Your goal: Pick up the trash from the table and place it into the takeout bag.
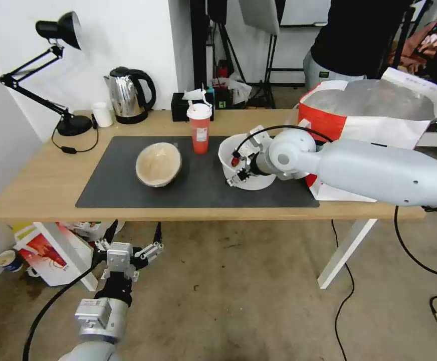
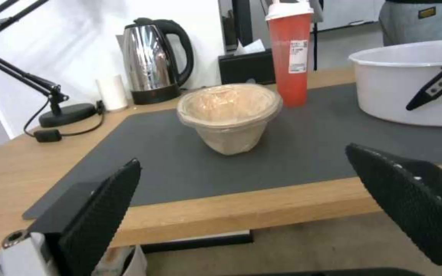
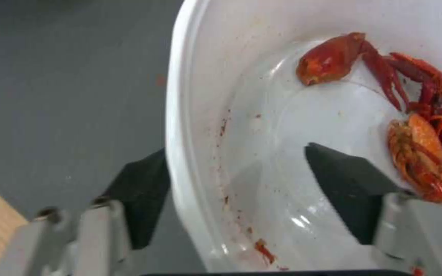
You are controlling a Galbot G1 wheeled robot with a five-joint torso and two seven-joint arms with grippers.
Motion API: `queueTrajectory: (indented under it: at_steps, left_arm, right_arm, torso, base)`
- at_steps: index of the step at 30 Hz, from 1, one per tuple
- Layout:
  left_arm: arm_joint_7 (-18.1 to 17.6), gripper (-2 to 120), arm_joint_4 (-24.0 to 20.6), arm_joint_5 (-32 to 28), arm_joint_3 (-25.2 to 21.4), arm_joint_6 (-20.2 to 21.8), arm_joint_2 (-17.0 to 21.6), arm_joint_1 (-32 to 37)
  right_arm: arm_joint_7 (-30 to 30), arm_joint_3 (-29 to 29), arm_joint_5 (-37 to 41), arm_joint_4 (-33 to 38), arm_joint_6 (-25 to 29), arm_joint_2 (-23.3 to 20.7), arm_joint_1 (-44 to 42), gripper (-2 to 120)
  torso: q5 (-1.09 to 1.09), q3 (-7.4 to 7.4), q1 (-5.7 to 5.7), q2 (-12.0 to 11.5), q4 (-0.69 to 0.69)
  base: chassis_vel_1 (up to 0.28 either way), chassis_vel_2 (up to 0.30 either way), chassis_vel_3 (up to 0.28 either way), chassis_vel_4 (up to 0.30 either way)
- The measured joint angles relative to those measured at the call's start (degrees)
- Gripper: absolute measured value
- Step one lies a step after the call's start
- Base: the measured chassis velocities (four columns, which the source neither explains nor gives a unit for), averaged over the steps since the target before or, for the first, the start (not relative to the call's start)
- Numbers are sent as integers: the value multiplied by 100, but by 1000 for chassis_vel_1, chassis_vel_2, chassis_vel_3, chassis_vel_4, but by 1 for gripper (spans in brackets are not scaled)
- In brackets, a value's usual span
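Observation:
The large white bowl (image 1: 258, 183) with red crayfish shells (image 3: 420, 115) stands on the dark mat (image 1: 128, 193) of the table (image 1: 38, 185), right of centre. My right gripper (image 1: 234, 170) is open and straddles the bowl's near-left rim (image 3: 180, 115), one finger outside and one inside. The red drink cup (image 1: 200, 131) stands behind the mat's middle. Left of it lies the tan paper bowl (image 1: 159, 164), also facing my left wrist (image 2: 230, 115). My left gripper (image 1: 127, 246) is held open in front of the table's front edge. The takeout bag (image 1: 359, 120) stands open at the table's right end.
A black desk lamp (image 1: 60, 75), a steel kettle (image 1: 128, 95), a small white cup (image 1: 101, 114) and a black tissue box (image 1: 191, 108) line the back edge. A red-and-white carton (image 1: 48, 250) sits on the floor at left. A person stands behind the bag.

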Motion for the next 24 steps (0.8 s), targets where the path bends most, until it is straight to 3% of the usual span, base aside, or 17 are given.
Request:
queueTrajectory:
  at_steps: [13, 17, 18, 24]
  left_arm:
    - [0, 100, 0, 0, 0, 0, 0, 0]
    - [0, 100, 0, 0, 0, 0, 0, 0]
    - [0, 100, 0, 0, 0, 0, 0, 0]
    - [0, 100, 0, 0, 0, 0, 0, 0]
  right_arm:
    - [15, 32, -23, -58, 3, 55, -89, 22]
    - [16, 32, -23, -59, 3, 56, -90, 22]
    - [16, 33, -23, -69, 4, 66, -99, 6]
    - [24, 57, -39, -231, 12, 179, -182, 0]
  torso:
    - [0, 0, 0, 0, 0]
    - [0, 0, 0, 0, 0]
    - [0, 0, 0, 0, 0]
    - [-3, -2, -2, 1, -2]
  base:
    - [0, 0, 0, 0]
    - [0, 0, 0, 0]
    - [0, 0, 0, 0]
    - [0, 0, 0, 0]
